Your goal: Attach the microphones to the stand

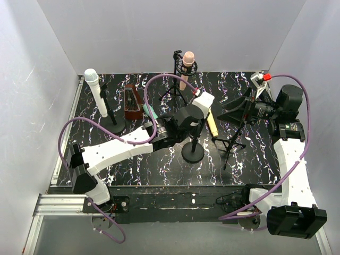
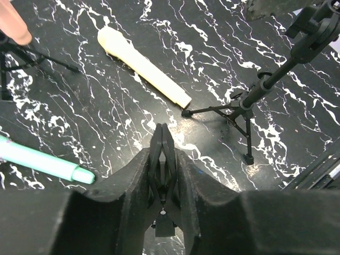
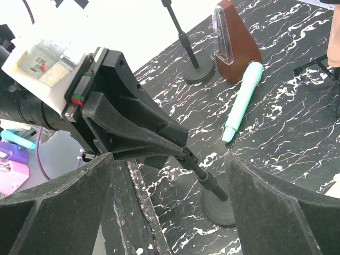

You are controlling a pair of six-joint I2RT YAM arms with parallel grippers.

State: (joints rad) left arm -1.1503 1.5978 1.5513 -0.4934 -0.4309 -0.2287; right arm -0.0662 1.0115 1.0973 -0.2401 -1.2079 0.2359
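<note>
Right of the brown block [image 1: 133, 103], teal microphone [image 3: 243, 98] and yellow microphone [image 2: 143, 65] are lying unmounted, white microphone [image 1: 95, 90] and pink microphone [image 1: 186, 66] sitting in stands [image 1: 114, 125]; left pincer [image 2: 163, 133] closed on an empty stand; right pincer [image 3: 167, 159] apart.

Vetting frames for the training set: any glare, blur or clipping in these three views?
Top external: even diffuse light, soft shadows, all sharp. Left wrist: yellow microphone and tabletop crisp; jaws and the stand clip between them merge into black. Right wrist: upper background blown out white, own jaws dark and soft, teal microphone sharp.
</note>
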